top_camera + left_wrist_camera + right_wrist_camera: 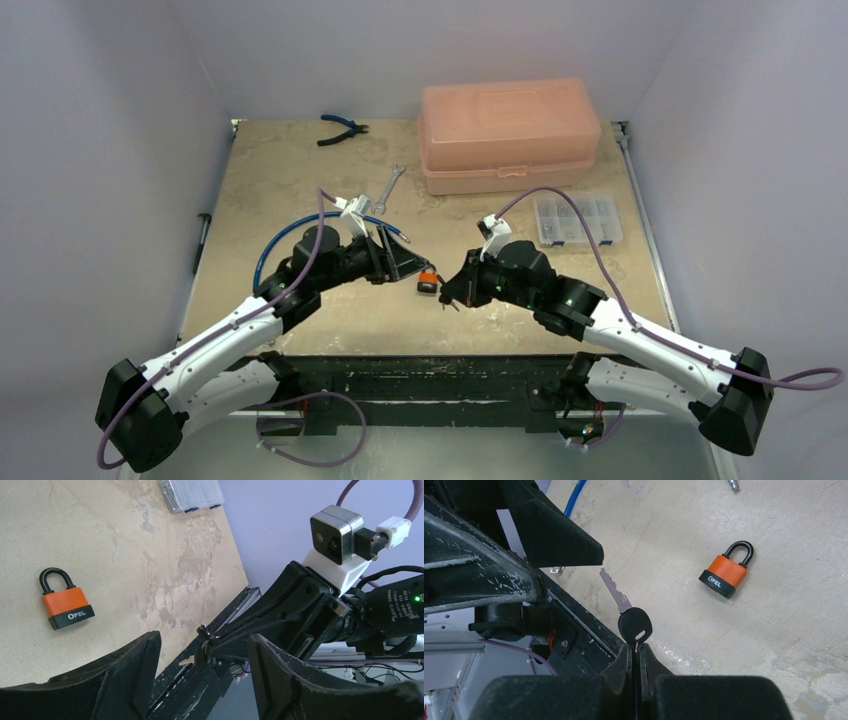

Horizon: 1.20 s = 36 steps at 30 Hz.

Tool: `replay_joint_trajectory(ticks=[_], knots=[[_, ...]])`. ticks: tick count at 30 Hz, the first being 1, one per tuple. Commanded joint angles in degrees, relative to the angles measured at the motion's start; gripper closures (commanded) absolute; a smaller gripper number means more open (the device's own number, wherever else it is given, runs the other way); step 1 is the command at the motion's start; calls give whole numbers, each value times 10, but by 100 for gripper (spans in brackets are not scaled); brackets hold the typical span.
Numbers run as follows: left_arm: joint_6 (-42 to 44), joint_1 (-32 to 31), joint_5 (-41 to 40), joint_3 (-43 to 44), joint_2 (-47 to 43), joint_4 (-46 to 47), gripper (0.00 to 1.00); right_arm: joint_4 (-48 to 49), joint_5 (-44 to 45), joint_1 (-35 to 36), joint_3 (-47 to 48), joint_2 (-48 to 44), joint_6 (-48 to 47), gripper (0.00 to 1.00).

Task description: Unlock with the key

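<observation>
Midway along the near edge of the surface (300, 170), the padlock (428, 281) lies flat: rigid, probably hefty, best pinched across its orange body. The right end effector (636, 652) is clamped on the key (626, 611) by its black head; the left end effector (202, 645) gapes empty.

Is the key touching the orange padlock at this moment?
Apart. The right wrist view shows it: the right gripper holds the key by its head, and a stretch of table lies between the key's tip and the padlock.
</observation>
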Motion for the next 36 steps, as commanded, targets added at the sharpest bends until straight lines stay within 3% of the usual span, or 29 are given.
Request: replay_joint_trajectory(ticks=[1, 20, 27, 33, 36], knots=[[-8, -16, -18, 1, 9, 44, 35, 4, 17, -3, 32, 2, -4, 100], [-38, -36, -54, 6, 78, 91, 58, -3, 18, -3, 42, 7, -17, 100], [-41, -38, -43, 7, 93, 104, 98, 3, 16, -2, 46, 14, -22, 100], [-44, -39, -46, 7, 94, 109, 100, 7, -1, -3, 47, 25, -28, 99], [-41, -40, -46, 7, 89, 112, 100, 2, 5, -3, 47, 22, -25, 65]])
